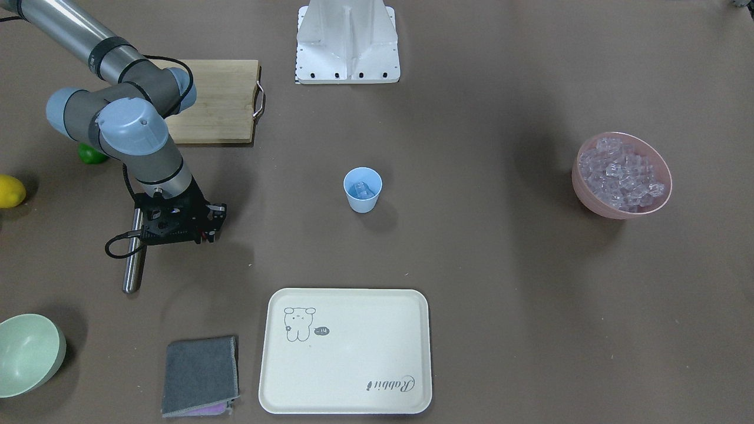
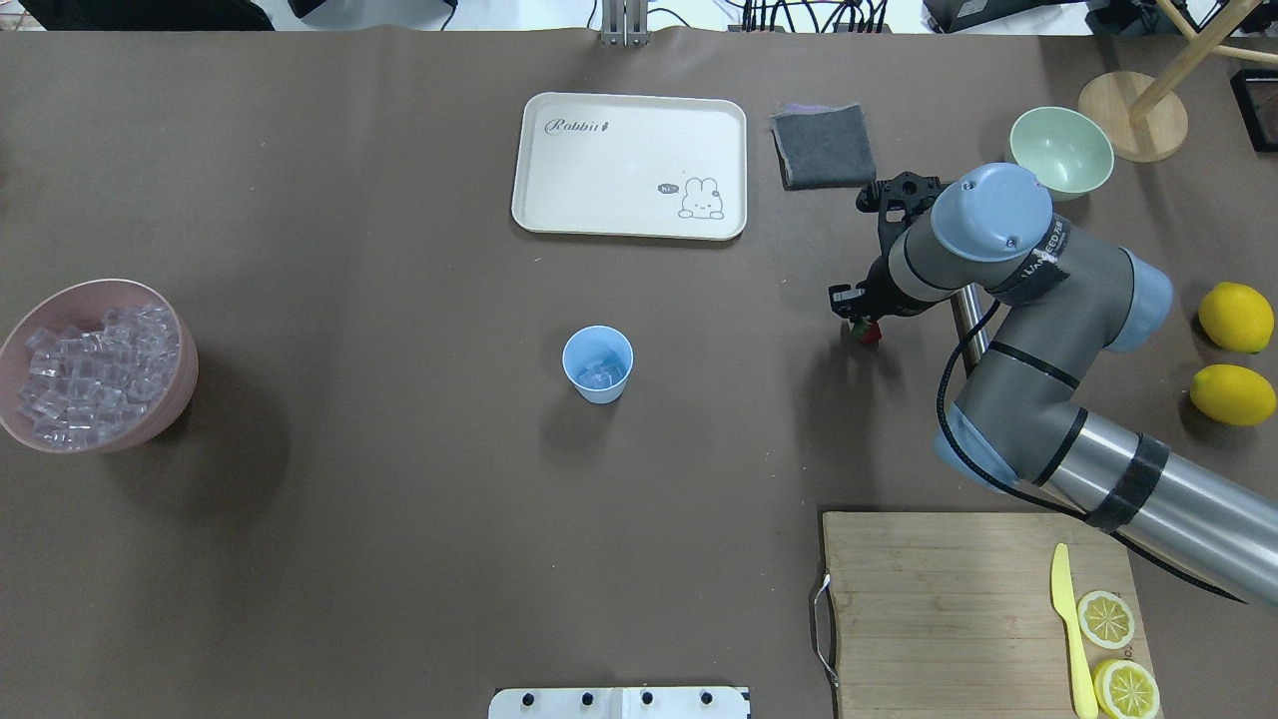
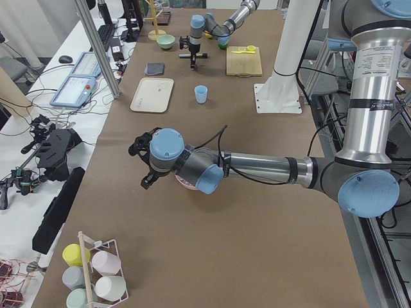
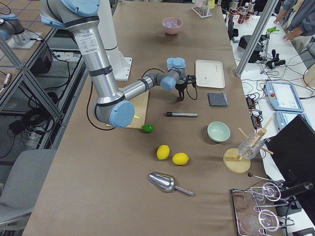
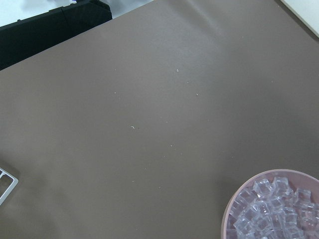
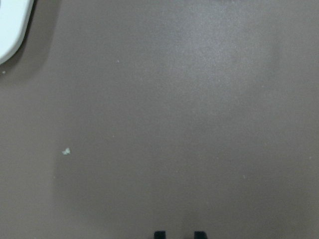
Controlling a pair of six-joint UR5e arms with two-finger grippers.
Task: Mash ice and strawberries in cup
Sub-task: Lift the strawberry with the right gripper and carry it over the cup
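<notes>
At right end effector tip — strawberry pinched; cup with ice well apart.

Several cups, one tray, cloth, board, knife, rod, scoop, lime and strawberry. Two bowls, two lemons, two slices. Ice cubes: too many to count.

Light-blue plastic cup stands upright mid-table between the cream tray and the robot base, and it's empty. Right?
Not empty: the overhead exterior view shows a few small clear ice cubes in the light-blue plastic cup. The rest holds: it stands upright mid-table between the cream rectangular tray and the white robot base.
</notes>
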